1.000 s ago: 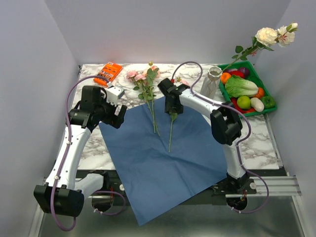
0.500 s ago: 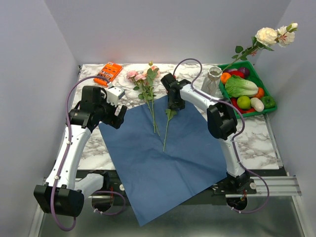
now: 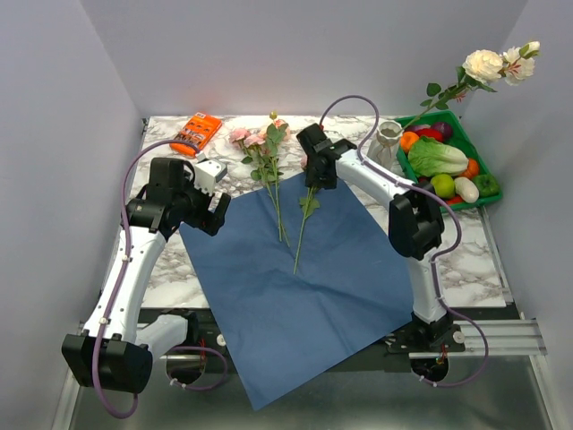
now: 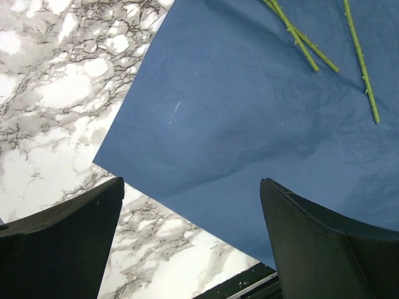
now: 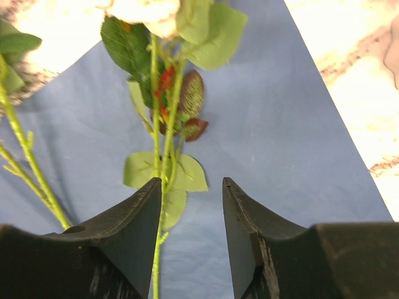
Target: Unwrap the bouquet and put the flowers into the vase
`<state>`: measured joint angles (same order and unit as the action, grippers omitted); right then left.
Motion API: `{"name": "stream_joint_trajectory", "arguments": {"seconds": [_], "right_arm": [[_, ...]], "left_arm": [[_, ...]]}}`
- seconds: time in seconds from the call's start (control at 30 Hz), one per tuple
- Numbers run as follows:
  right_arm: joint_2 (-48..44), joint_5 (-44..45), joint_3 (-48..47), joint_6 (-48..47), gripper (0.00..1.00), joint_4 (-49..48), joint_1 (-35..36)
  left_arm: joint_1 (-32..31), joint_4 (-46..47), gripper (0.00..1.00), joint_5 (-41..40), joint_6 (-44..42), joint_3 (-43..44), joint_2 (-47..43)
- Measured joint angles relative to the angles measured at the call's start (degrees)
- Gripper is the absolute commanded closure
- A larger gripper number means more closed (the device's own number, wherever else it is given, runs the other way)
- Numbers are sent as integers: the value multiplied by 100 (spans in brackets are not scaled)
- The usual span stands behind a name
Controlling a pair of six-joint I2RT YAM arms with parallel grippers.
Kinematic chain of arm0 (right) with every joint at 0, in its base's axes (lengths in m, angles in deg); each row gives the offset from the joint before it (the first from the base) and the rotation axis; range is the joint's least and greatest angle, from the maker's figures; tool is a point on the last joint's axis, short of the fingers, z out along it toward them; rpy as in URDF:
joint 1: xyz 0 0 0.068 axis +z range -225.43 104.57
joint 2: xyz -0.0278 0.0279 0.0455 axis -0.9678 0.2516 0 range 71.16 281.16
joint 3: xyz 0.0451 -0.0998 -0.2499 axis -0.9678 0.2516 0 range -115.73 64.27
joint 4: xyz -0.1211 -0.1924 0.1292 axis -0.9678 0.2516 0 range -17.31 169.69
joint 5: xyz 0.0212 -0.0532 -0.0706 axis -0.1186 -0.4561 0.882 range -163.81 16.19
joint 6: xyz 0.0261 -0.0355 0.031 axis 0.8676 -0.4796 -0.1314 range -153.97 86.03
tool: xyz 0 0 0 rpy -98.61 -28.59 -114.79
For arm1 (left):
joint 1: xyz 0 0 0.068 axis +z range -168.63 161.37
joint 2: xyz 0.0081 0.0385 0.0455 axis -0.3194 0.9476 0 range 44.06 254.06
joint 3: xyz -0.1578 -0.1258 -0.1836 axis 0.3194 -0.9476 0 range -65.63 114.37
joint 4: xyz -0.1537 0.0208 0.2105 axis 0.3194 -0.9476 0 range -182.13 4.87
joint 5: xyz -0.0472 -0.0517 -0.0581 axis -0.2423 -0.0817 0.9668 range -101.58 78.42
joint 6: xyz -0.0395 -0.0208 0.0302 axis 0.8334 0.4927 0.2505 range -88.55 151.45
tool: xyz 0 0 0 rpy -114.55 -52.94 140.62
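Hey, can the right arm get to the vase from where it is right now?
Probably yes. The right gripper hangs over a flower on the blue paper, and the vase stands close to its right on the marble table, nothing between. The green tray beside it may crowd the approach.

Marble table (image 3: 170,269) carries blue paper (image 3: 286,296), an orange packet (image 3: 196,131), vase (image 3: 386,148) and green tray (image 3: 491,192).
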<state>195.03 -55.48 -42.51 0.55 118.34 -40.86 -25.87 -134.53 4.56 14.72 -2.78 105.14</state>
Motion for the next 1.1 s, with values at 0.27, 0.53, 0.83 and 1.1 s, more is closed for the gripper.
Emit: {"name": "stream_joint_trajectory", "arguments": {"seconds": [0.27, 0.53, 0.83, 1.1], "right_arm": [[540, -155, -612, 61, 49, -11, 37], [922, -262, -809, 142, 51, 160, 55], [1117, -280, -920, 210, 65, 365, 146], [1200, -278, -920, 216, 79, 396, 179]], "left_arm": [[0, 0, 1, -2, -70, 0, 0], [2, 0, 1, -2, -87, 0, 0], [2, 0, 1, -2, -90, 0, 0], [2, -2, 1, -2, -105, 0, 0]]}}
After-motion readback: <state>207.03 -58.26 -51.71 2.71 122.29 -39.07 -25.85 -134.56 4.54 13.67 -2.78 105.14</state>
